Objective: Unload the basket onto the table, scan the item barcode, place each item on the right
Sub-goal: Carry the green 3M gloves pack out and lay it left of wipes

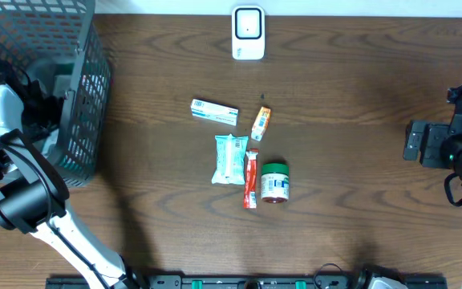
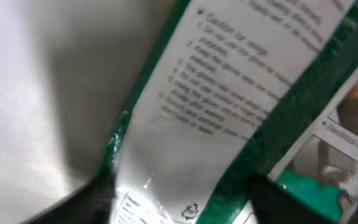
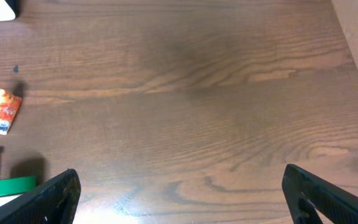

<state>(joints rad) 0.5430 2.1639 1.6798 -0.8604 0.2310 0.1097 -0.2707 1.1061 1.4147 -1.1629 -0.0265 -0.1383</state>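
Green-and-white printed plastic packet [image 2: 229, 118] fills the left wrist frame, sitting between the left gripper's [image 2: 179, 202] dark fingers at the lower edge; whether they clench it, I cannot tell. Right gripper [image 3: 179, 196] gapes released over the brown wooden table [image 3: 197, 93].

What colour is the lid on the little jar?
Green lid, clearest in the overhead view.

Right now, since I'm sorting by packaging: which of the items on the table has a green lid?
The jar, rightmost in the cluster, right beside the red stick packet. Only it has a lid; the rest are flat packs.
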